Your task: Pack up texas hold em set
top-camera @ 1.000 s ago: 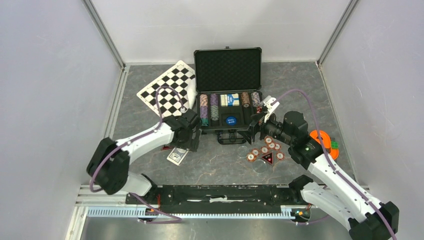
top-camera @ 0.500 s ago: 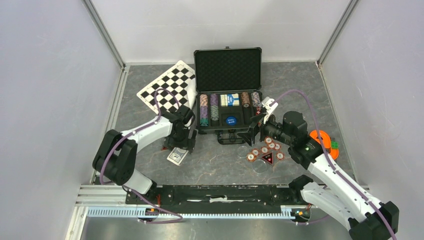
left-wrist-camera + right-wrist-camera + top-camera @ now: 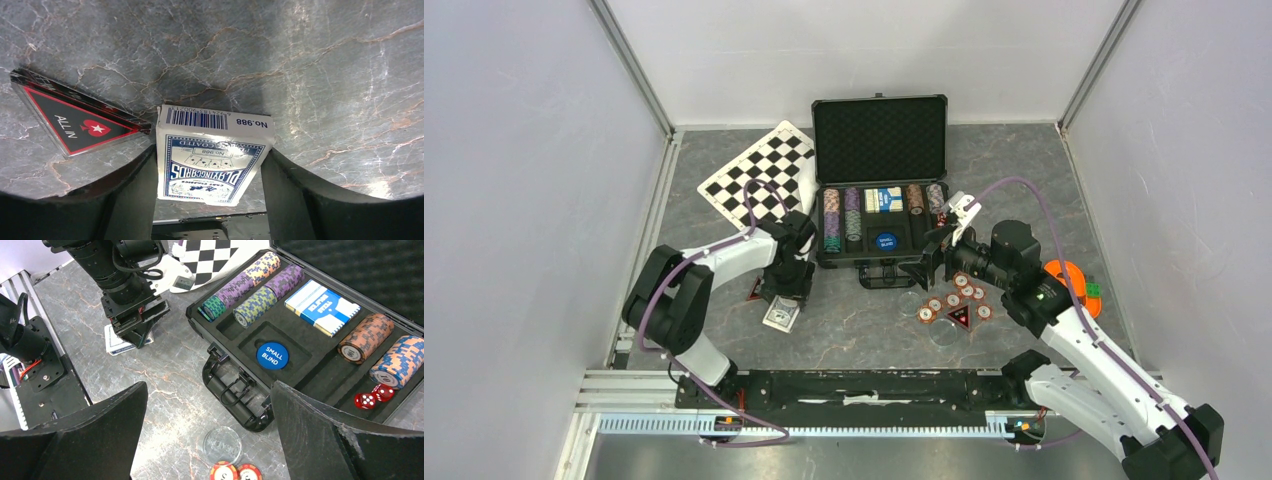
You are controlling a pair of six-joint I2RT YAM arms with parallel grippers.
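The black case (image 3: 879, 140) lies open, its foam base holding rows of striped chips (image 3: 831, 215), a blue card deck (image 3: 883, 198), a blue "small blind" button (image 3: 886, 241) and red dice (image 3: 372, 397). A second card deck (image 3: 212, 155) lies flat on the table in front of the case. My left gripper (image 3: 784, 292) points down over it, its fingers closed on the long edges (image 3: 210, 167). My right gripper (image 3: 931, 258) is open and empty (image 3: 209, 390) above the case handle (image 3: 235, 395). Several loose red chips (image 3: 954, 298) lie just below it.
A black triangular "all in" marker (image 3: 75, 122) touches the deck's left corner; another (image 3: 959, 317) lies among the loose chips. A clear round disc (image 3: 222, 444) lies by the handle. The checkered board (image 3: 759, 180) is left of the case, the orange tape-like object (image 3: 1069, 280) at right.
My left gripper has lowered and closed on the card deck on the table. The right arm has barely moved.
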